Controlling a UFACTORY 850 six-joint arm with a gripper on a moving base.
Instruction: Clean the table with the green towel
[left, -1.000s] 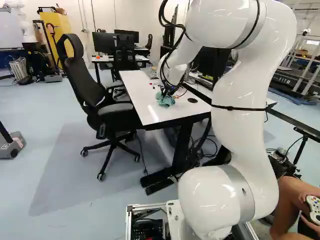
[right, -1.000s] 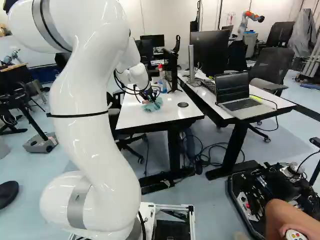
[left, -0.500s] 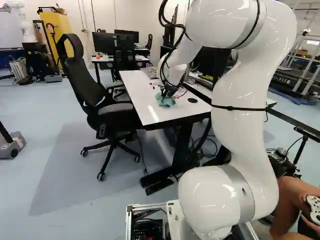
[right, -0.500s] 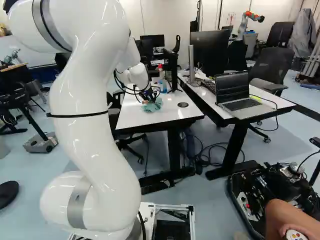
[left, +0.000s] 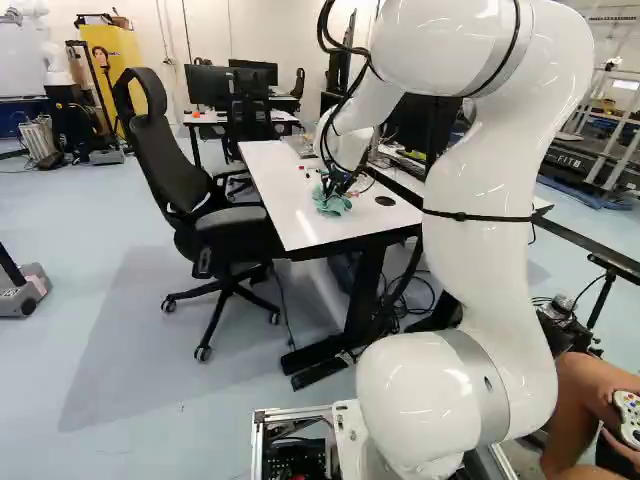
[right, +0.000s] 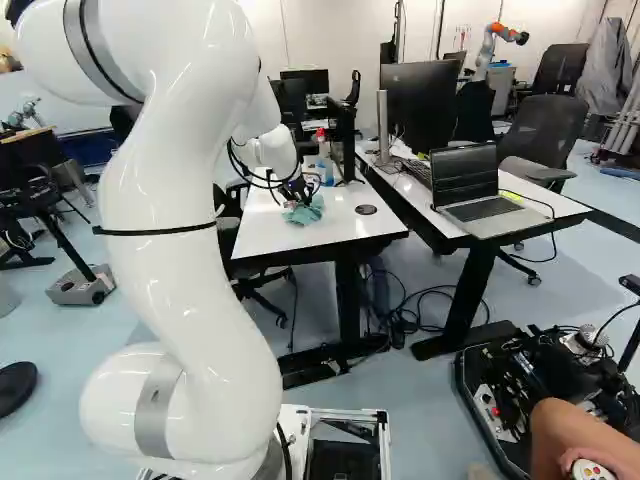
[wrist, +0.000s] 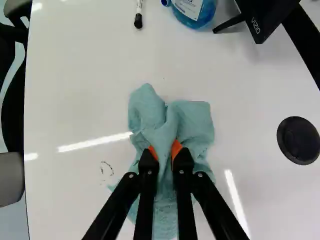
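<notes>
Grips the green towel by a bunched middle fold near the black grommet, with the gripper nearly closed; probably light, limp, best held there.

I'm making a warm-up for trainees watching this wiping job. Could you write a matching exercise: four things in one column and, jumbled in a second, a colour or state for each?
Things
1. green towel
2. marker
3. bottle
4. laptop

Colours and states
A. holds blue liquid
B. lid raised, screen dark
C. bunched up, pinched in the gripper
D. white with a black end, lying on the table

Right pairs: 1-C, 2-D, 3-A, 4-B
</notes>
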